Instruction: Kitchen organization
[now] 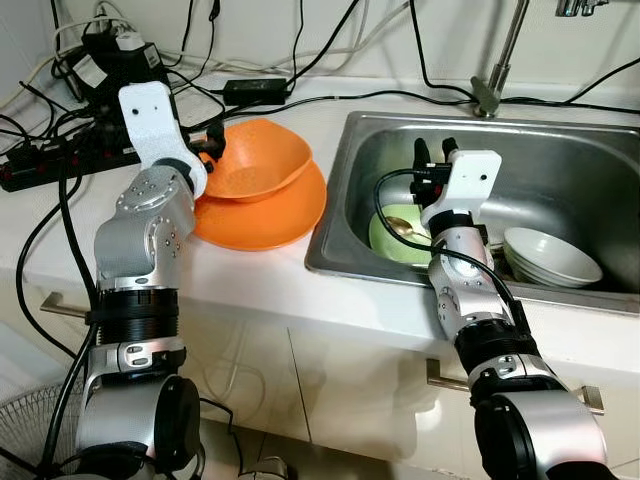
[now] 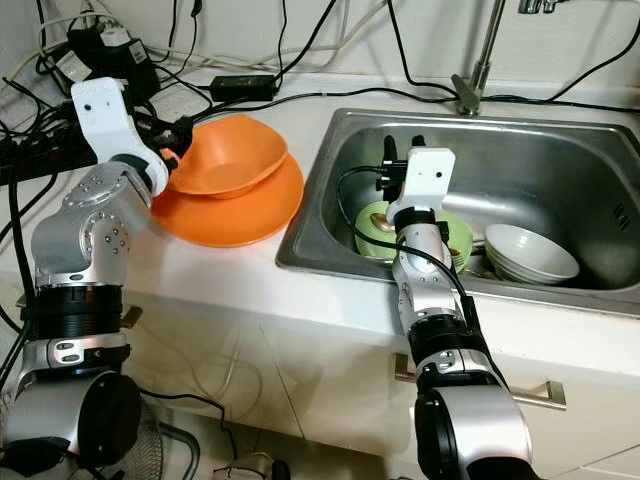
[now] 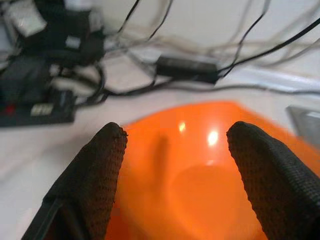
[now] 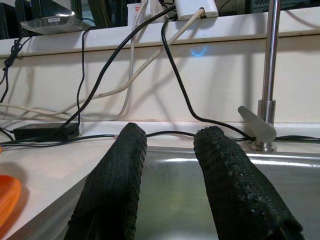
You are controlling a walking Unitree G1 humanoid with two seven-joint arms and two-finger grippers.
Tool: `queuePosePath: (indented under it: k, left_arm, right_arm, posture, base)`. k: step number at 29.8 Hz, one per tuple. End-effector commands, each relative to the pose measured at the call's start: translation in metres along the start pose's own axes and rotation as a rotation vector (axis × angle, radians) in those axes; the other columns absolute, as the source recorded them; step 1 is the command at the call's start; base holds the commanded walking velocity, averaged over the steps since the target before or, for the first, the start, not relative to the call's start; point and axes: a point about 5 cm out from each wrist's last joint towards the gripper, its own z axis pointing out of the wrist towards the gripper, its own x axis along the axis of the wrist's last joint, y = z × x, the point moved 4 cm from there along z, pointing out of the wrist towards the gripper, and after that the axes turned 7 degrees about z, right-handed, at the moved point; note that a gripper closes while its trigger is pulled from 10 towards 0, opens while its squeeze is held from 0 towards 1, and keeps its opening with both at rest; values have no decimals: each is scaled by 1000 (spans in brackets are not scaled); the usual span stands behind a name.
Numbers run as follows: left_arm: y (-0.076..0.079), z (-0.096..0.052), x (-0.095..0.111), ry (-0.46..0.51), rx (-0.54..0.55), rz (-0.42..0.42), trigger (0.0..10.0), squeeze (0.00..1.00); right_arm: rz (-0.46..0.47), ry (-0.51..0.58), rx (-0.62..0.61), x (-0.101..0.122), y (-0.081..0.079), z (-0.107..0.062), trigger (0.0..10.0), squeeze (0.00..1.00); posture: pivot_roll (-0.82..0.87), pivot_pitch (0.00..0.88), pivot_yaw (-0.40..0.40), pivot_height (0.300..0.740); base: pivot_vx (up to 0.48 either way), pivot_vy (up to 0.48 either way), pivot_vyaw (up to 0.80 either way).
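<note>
Two orange dishes sit stacked on the surface (image 1: 250,290) just left of the sink (image 1: 560,130): an orange bowl (image 1: 262,160) tilted on top of an orange plate (image 1: 275,220). You should judge both as light, stiff plastic with a glossy, slippery skin, so a pinch over the bowl's thin rim is the sound hold; its smooth round wall would likely slide out from a squeeze.

Your left pincer (image 3: 175,175) stands spread wide at the bowl's near-left rim, one finger to either side in the left wrist view, hovering over the hollow and grasping nothing that you can see; whether a tip touches the rim cannot be told.

Your right pincer (image 1: 433,152) is raised above the sink basin, its fingers (image 4: 117,185) parted by a modest gap with nothing between them. Below it in the sink lie a green bowl (image 1: 390,240) with a spoon (image 1: 402,227) in it and a stack of white bowls (image 1: 550,257). Treat the white ones as probably ceramic, heavier and breakable, and take them by the rim too.
</note>
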Motion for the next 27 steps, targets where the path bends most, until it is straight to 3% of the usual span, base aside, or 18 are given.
queuePosePath:
  k: [1, 17, 27]
  left_arm:
    - [-4, 0, 0, -29, 28, -23, 10000, 0]
    - [5, -3, -21, -157, 10, -145, 10000, 0]
    - [0, -4, -29, -192, 58, -196, 10000, 0]
  right_arm:
    - [19, -65, -12, -19, 1, -12, 10000, 0]
    - [19, -72, -4, -21, -2, -15, 10000, 0]
    - [19, -75, 6, -21, -4, -15, 10000, 0]
  posture:
    - [178, 29, 118, 740]
    - [161, 17, 133, 740]
    - [159, 9, 131, 740]
  base:
    - [0, 0, 0]
    - [0, 0, 0]
    - [0, 0, 0]
